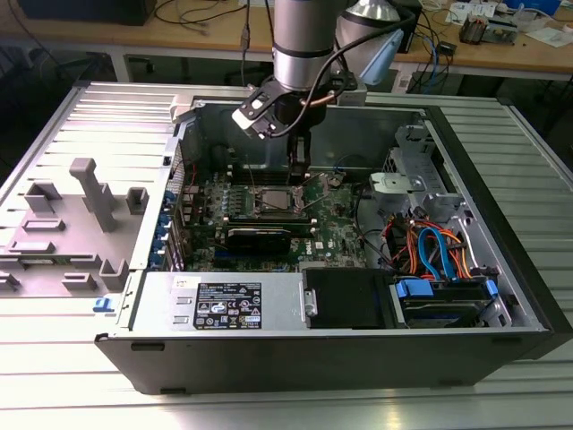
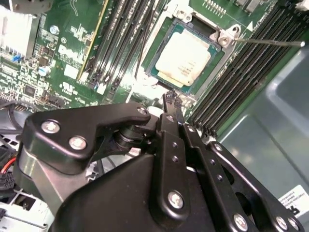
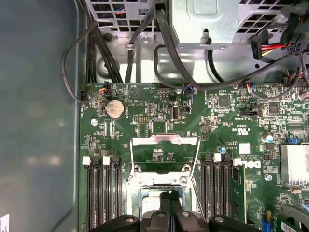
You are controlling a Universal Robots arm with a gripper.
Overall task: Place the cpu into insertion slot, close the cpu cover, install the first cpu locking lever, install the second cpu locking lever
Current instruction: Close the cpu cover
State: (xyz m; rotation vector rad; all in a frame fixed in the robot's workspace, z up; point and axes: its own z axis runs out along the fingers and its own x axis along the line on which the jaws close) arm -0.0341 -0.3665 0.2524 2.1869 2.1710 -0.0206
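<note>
We find the cpu (image 2: pixel 186 57) seated flat in the slot (image 2: pixel 203 28), silver top up, in the second wrist view. The tool (image 2: pixel 172 102) is clenched: its fingertips (image 3: pixel 164 197) meet with nothing visible between them. They stand at the slot's edge, just beside the cpu. We cannot tell whether they touch the slot's metal rim.

The cover (image 3: pixel 165 141) is open in the first wrist view, swung away from the slot, and green board (image 3: pixel 145 104) shows through its window. One thin lever (image 2: pixel 270 42) sticks out past the slot's corner, across the memory slots (image 2: pixel 241 72).

The tool's black links hide the near side of the slot in the second wrist view. In the first wrist view the cpu is largely cut off by the frame edge and the fingers.

In the exterior view the tool (image 1: pixel 300 170) hangs at upper centre inside an open case (image 1: pixel 269 358). The case lies on a ribbed metal tabletop (image 1: pixel 89 394). A grey panel (image 1: pixel 54 179) lies at the exterior view's left. Wooden desks (image 1: pixel 206 36) with cables run along the back.
</note>
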